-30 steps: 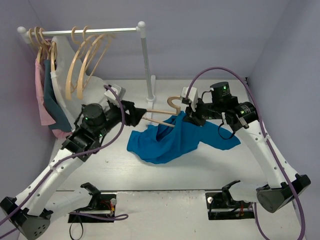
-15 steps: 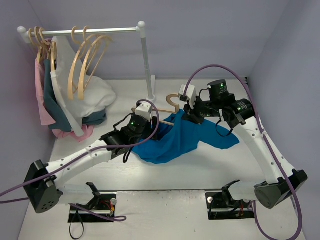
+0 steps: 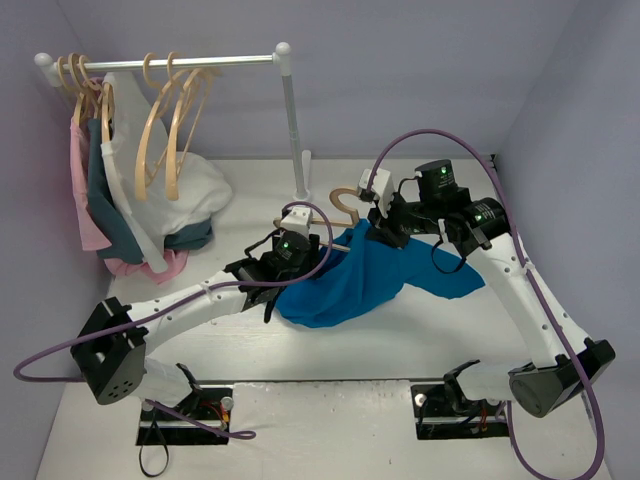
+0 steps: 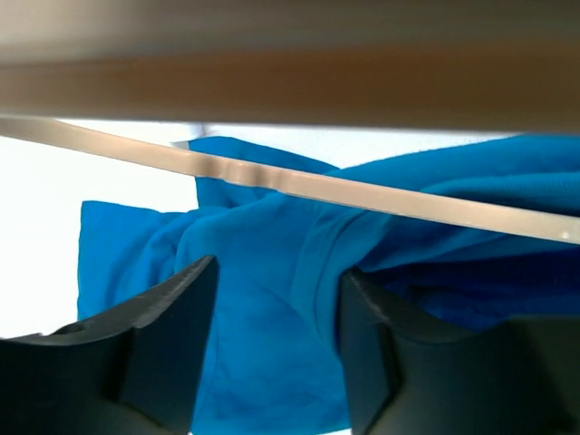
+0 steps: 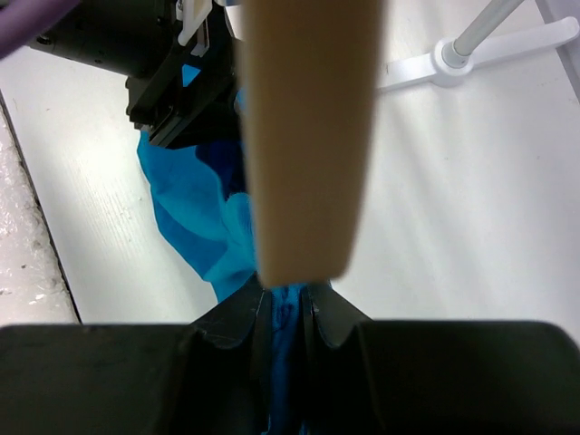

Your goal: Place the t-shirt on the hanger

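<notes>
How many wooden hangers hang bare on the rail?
2. One bare hanger hangs near the middle of the rail, the second bare hanger right beside it. Clothes at the left end may hide more.

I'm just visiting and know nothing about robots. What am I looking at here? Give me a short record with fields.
Job: getting the t-shirt onto the hanger
Shirt: bright blue, crumpled, draped from the hanger down to the table
Hanger state: pale wood, held up off the table
Right gripper: shut on the hanger, blue cloth in the pinch
Left gripper: open, fingers at the shirt below the hanger's bar
Background: clothes rack with spare hangers and garments
</notes>
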### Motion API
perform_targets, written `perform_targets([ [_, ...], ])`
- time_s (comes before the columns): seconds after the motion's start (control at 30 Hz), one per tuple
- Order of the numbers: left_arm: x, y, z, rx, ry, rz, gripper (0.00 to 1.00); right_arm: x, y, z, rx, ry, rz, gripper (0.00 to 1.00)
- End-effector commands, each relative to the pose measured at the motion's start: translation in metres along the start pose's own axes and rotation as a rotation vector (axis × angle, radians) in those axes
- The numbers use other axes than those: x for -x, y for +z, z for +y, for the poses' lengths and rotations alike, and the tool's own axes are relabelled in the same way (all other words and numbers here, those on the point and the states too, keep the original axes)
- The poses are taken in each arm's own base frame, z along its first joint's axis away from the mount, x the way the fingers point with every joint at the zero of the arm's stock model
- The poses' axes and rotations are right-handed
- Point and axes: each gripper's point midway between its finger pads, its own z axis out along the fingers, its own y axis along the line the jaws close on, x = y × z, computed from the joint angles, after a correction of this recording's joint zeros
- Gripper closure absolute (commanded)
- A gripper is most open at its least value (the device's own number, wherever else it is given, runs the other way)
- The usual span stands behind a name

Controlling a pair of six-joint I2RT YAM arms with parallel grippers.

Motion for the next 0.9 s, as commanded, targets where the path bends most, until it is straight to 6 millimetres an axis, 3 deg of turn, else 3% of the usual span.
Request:
perform_targets([
  [0.0,0.01,0.004,-0.009,-0.014,-0.061,-0.046,0.56,0.026,-0.016,-0.006,-0.053,-0.038,-0.09,1.0],
  [0.17,0.005,0.004,-0.006,-0.01,-0.091,-0.051,0.68,0.026,-0.02,-0.009,-0.087,-0.04,-0.085,1.0],
  [0.23,0.012,-0.002,0.002,0.017,-0.089,-0.079,0.76,0.025,-0.022,-0.012,-0.104,-0.036,-0.08,1.0],
  [0.3,0.021,-0.01,0.014,0.049,-0.094,-0.106,0.91,0.024,-0.024,-0.012,-0.113,-0.031,-0.079,1.0],
  [0.37,0.028,-0.015,0.022,0.063,-0.108,-0.127,0.97,0.025,-0.023,-0.012,-0.115,-0.022,-0.08,1.0],
  [0.6,0.037,-0.02,0.041,0.075,-0.135,-0.159,1.0,0.026,-0.029,-0.012,-0.137,-0.007,-0.087,1.0],
  [0.87,0.057,-0.019,0.086,0.119,-0.166,-0.172,1.0,0.022,-0.044,-0.001,-0.162,0.011,-0.105,1.0],
])
